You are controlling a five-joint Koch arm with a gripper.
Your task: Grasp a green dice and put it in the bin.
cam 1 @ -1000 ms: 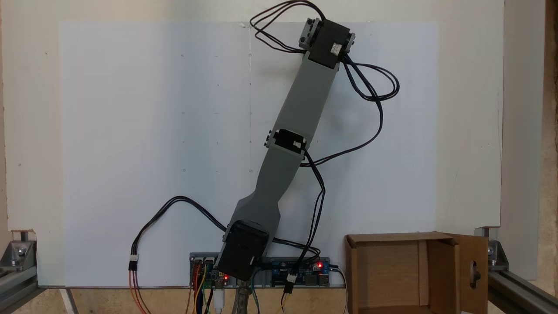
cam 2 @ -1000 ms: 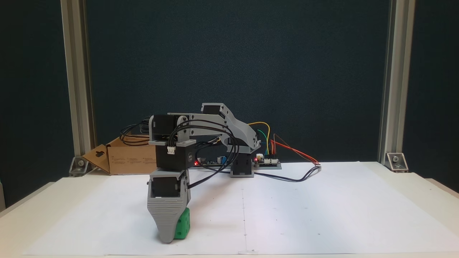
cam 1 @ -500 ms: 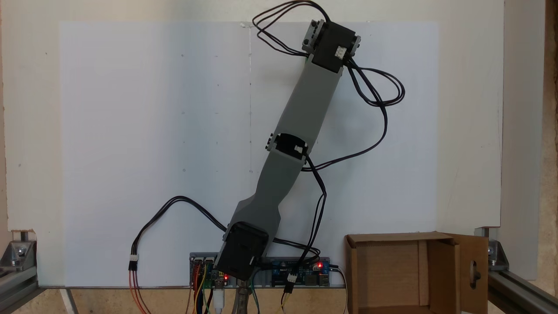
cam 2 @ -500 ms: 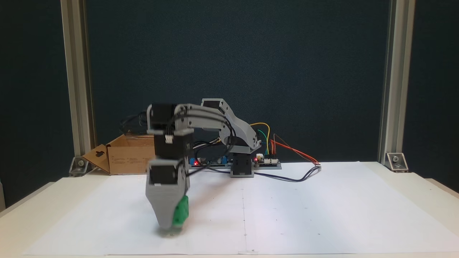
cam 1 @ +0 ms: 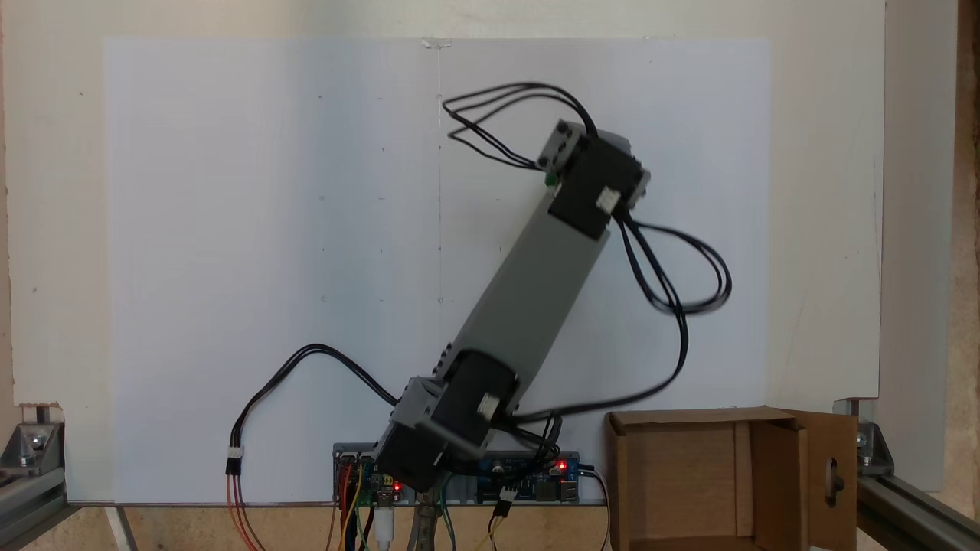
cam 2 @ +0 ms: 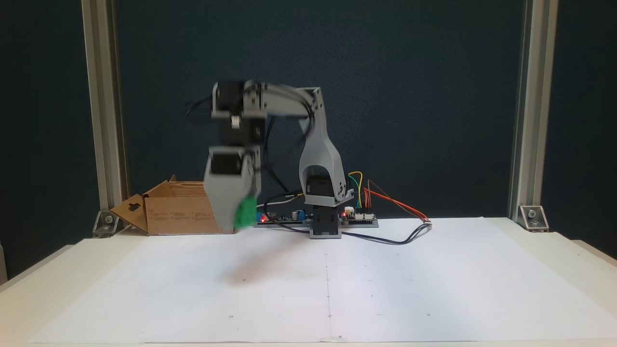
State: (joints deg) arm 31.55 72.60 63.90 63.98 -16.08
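In the fixed view from the front, the gripper (cam 2: 234, 226) hangs pointing downward, well above the white paper sheet (cam 2: 385, 279); it is motion-blurred. The green dice (cam 2: 245, 213) sits at its lower right side, pressed against the broad grey jaw, clear of the sheet; the jaws are closed upon the dice, though the second jaw is largely hidden behind it. A soft shadow lies on the sheet below.

In the fixed view from above, the arm (cam 1: 528, 291) slants from the base at bottom centre up toward the right; the black wrist motor (cam 1: 597, 187) covers the gripper; a small speck of the green dice (cam 1: 550, 181) shows at the motor's left edge.

The bin (cam 1: 693, 478), a brown cardboard box, stands open at the lower right in that view, just right of the controller boards (cam 1: 528, 471); its right flap bears a keyhole-shaped cut-out. From the front, the bin (cam 2: 173, 214) stands at the back left of the table (cam 2: 573, 250), behind the gripper; the flap with the cut-out leans outward to its left. The dice is outside the bin.

Black cables (cam 1: 674, 275) loop from the wrist; 2 aluminium posts (cam 2: 103, 115) frame the dark backdrop.
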